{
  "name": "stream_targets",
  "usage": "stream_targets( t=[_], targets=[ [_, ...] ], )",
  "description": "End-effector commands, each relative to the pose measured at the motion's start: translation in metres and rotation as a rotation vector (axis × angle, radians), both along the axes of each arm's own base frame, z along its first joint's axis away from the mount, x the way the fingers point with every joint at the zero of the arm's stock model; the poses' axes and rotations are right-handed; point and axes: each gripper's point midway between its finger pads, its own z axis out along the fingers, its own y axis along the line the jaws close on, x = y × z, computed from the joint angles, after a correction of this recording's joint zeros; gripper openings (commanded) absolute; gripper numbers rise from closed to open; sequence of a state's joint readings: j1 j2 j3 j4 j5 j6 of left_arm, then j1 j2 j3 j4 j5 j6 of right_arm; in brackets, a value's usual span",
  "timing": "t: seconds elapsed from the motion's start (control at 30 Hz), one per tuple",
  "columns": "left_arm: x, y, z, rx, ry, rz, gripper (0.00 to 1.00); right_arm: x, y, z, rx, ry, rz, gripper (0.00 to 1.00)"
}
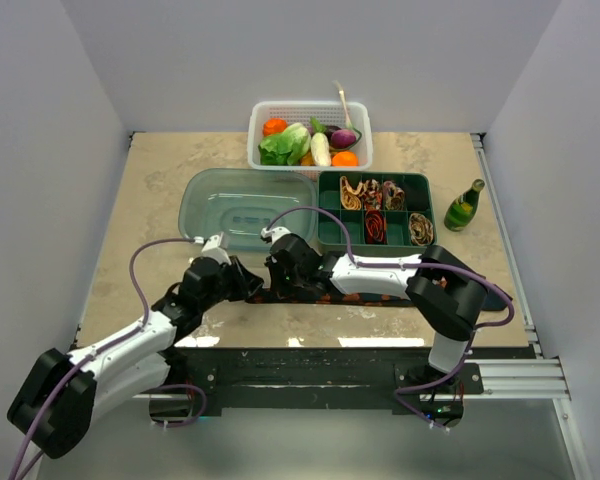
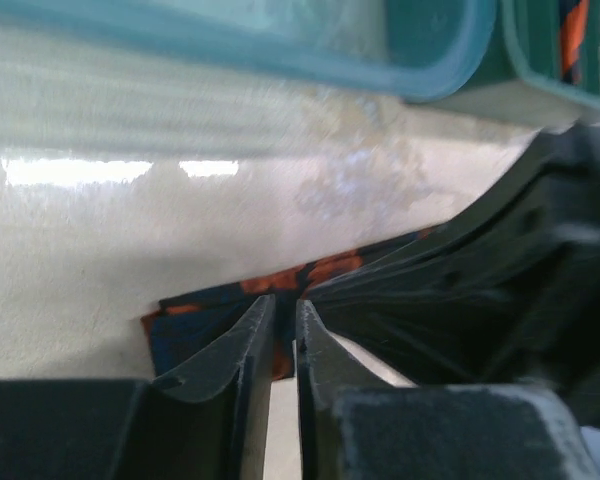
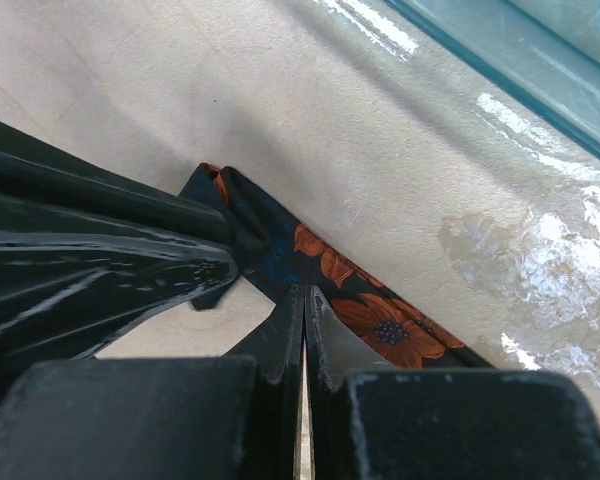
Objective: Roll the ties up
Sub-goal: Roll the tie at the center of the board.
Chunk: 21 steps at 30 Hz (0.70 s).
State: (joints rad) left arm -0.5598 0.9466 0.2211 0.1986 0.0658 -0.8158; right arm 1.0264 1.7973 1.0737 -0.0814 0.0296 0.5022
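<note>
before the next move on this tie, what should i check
1. Black tie lies straight, not bunched: ok
2. Its end sits at the left gripper: ok
3. Left gripper holding it: cannot tell, jaws slightly apart
4. Right gripper shut: ok; gripping fabric: cannot tell
5. Roll started: not ok, end only folded
6. Green tray has a free compartment: ok

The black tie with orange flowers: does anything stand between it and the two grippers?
Nothing visible does. The left gripper and the right gripper both have their fingertips right at the black tie, near its folded end on the table. Each gripper stands beside the other, not in its way.
</note>
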Motion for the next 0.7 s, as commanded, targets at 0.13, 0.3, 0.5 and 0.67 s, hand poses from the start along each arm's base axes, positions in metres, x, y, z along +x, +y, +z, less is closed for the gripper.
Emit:
stream_targets(
  t=[0.13,0.3,0.5,0.67],
  targets=[
    [0.007,0.016,0.014,0.068,-0.012,0.076,0.3,0.001,0.02,0.038,0.123,-0.041,0.047,0.0],
    [0.003,0.015,0.003,0.053,-0.002,0.069,0.25,0.003,0.02,0.05,0.137,-0.066,0.045,0.0],
    [0.01,0.019,0.025,0.045,-0.067,0.099,0.36,0.001,0.024,0.044,0.139,-0.054,0.065,0.0],
    [0.014,0.039,0.042,0.14,-0.067,0.163,0.5,-0.007,0.037,0.033,0.141,-0.013,0.117,0.0]
  ],
)
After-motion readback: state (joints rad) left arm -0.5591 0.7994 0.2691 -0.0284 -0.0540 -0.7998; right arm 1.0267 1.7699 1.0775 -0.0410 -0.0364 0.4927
